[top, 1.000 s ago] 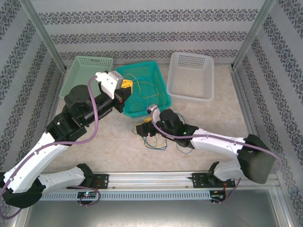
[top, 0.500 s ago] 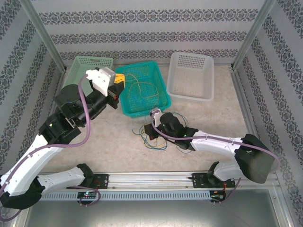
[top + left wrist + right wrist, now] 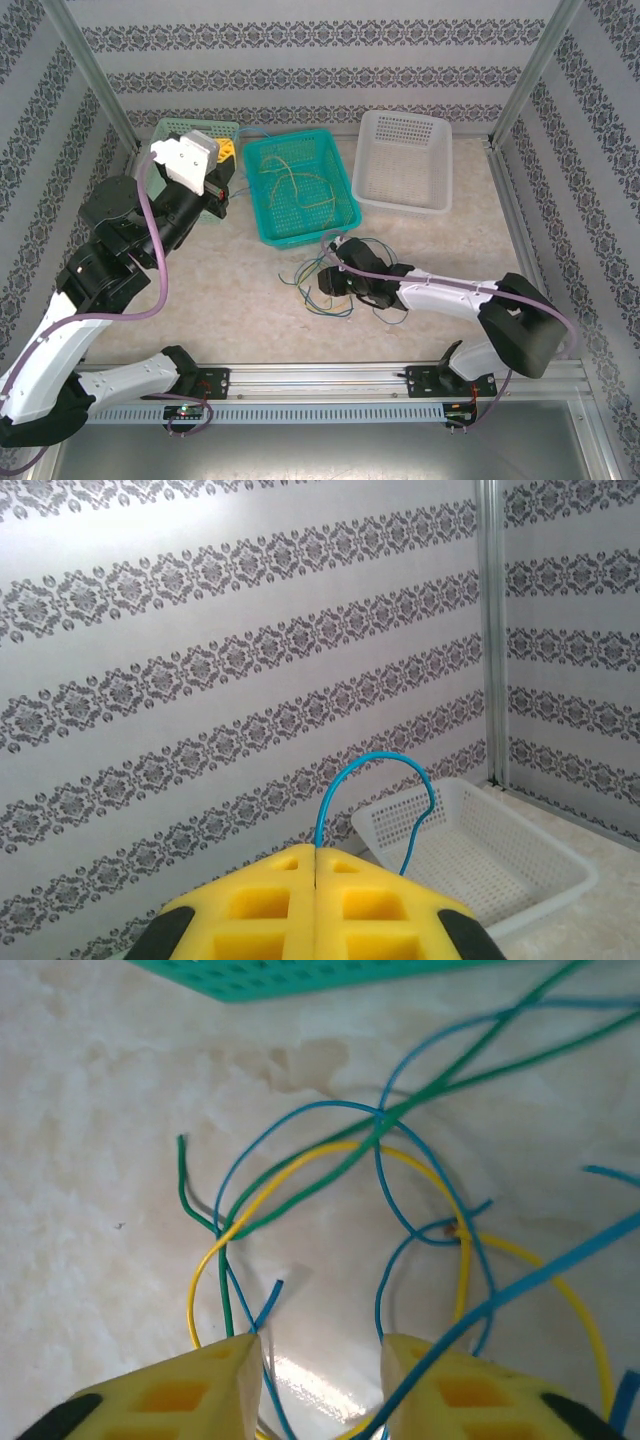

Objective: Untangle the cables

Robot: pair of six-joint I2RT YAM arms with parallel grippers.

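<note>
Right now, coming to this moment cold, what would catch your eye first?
A loose tangle of yellow, blue and green cables lies on the table in front of the teal basket, with the right gripper low over it, jaws apart. The left gripper is raised at the back left, shut on a blue cable that arcs above its fingers.

The marbled table [image 3: 230,290] carries a green basket [image 3: 180,126], a teal basket [image 3: 305,238], a white basket [image 3: 400,203] and tangled cables [image 3: 310,285].
</note>
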